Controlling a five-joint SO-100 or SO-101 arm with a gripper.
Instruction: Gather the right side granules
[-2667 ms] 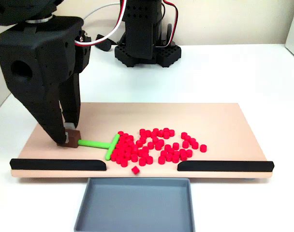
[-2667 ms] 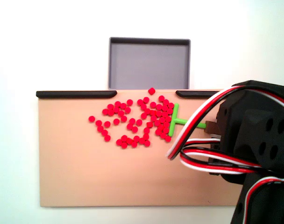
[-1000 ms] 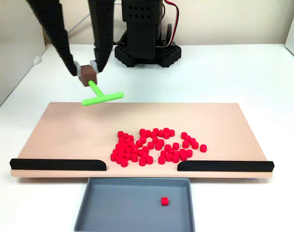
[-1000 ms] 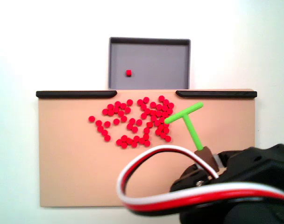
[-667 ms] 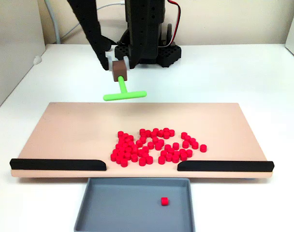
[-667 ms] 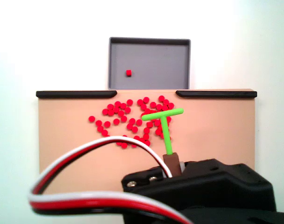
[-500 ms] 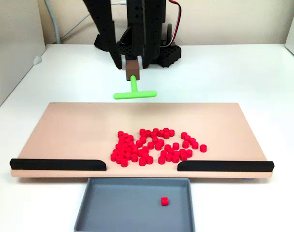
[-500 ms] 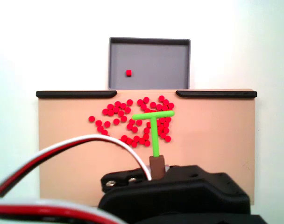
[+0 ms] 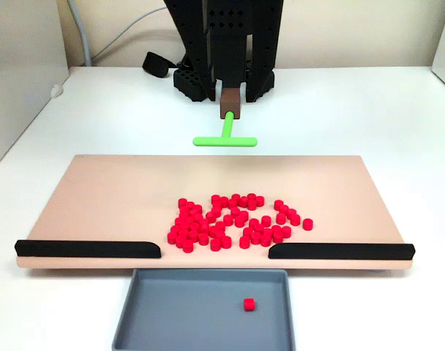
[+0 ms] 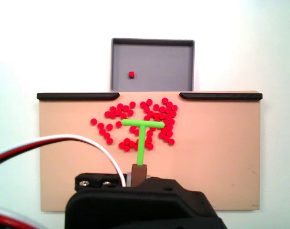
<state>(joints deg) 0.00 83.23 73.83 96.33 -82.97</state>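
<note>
Pinching the brown handle of the green T-shaped pusher [image 9: 225,139], the jaws hang above the board's far edge; the granules [image 9: 237,221] lie ahead on the board [image 9: 105,201], toward the tray [image 9: 171,314].

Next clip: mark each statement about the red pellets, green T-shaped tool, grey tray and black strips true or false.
1. The gripper holds the green T-shaped tool by its brown end block. True.
2. The T-bar is pressed into the red plastic pellets. False: it hangs in the air behind the tan board.
3. One red pellet lies in the grey tray. True.
4. The tray is full of pellets. False: almost all lie on the board.
5. Two black strips leave a gap facing the tray. True.
</note>
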